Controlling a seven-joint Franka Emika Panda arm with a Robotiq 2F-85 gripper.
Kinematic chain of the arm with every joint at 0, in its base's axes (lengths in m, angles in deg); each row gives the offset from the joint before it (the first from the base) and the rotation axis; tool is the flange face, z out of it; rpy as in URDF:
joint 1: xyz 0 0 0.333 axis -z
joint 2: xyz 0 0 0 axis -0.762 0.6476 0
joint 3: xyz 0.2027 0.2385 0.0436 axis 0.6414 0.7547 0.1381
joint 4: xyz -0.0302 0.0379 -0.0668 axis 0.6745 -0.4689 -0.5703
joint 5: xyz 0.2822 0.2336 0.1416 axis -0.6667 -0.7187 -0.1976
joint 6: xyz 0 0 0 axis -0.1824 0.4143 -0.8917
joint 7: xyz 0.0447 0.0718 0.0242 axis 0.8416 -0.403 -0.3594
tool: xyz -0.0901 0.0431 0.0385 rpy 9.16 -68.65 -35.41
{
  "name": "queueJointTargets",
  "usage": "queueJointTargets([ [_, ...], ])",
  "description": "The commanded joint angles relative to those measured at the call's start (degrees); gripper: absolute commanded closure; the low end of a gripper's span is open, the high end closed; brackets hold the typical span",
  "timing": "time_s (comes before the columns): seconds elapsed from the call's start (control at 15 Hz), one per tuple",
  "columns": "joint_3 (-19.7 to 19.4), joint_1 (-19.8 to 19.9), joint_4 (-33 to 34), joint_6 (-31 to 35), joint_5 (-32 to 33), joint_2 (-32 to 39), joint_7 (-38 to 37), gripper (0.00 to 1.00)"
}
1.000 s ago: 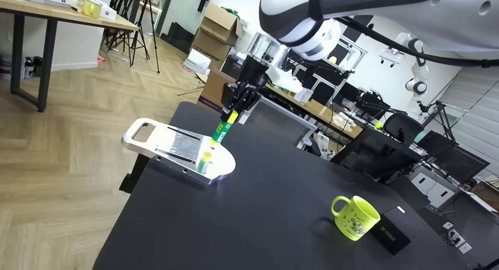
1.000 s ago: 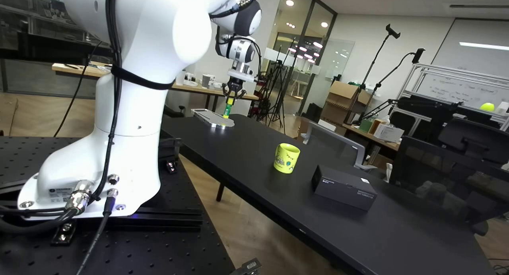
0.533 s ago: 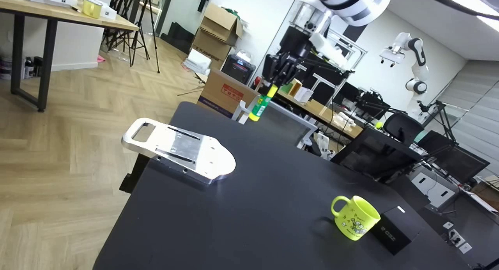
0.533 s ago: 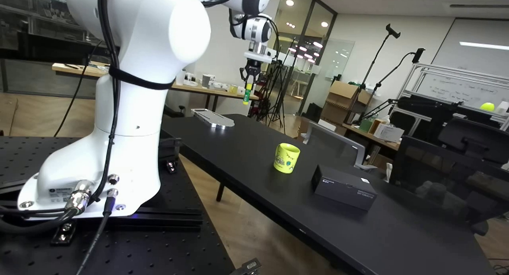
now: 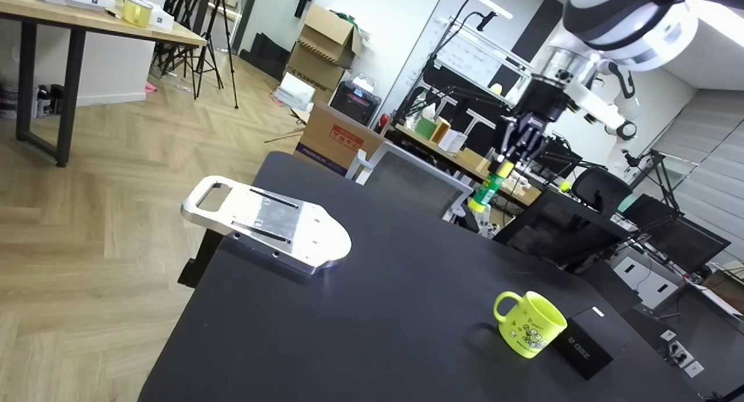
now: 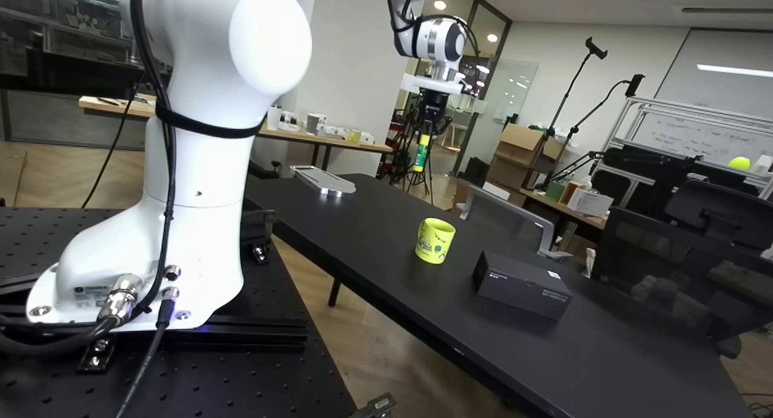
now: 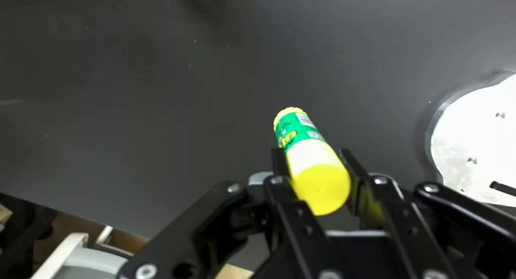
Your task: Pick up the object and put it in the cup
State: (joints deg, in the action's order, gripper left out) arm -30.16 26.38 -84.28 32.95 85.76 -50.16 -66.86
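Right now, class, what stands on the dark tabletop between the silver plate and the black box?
The lime mug stands between them, nearer the black box than the silver plate. This shows in both exterior views.

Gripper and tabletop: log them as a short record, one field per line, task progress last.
gripper: closed on the green and yellow stick, near one end
stick position: in the air, clear of the black table
target: lime mug, standing upright on the table, inside only partly seen
near mug: black box, apart from it
also on table: flat metal plate
task progress: stick held, not yet in the mug
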Motion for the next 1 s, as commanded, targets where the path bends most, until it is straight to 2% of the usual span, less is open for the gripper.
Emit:
queueJointTargets([
  [0.0,0.75,6.08,-13.58,1.90,-2.28,-8.88,-3.24,0.91],
  [0.33,0.30,11.58,-25.95,7.33,-3.02,-14.59,-4.70,0.91],
  [0.93,-0.64,15.84,-40.48,17.57,-1.69,-19.08,-7.20,0.91],
])
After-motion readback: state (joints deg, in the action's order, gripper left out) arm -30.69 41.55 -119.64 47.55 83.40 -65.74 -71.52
